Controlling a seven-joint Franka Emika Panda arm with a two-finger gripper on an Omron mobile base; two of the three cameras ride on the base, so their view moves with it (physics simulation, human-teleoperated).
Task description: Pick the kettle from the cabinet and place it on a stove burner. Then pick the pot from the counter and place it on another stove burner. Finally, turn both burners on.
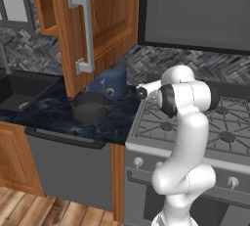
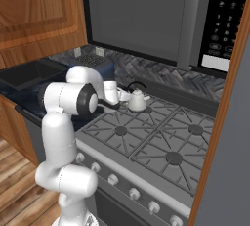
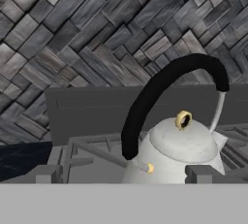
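Kettle (image 3: 181, 150) sits right under the hand camera on the rear-left stove burner (image 2: 138, 108), and your pincer (image 2: 118, 94) is spread wide just beside it, pinching nothing, so I'd judge step one done. Next you need to swing left to the pot (image 1: 90, 106) on the worktop (image 1: 53, 115). Watch the open cabinet door (image 1: 95, 24) overhanging it and the blue toaster (image 1: 111, 80) just behind.

Even flat rendered light, soft shadows, slightly coarse, no glare
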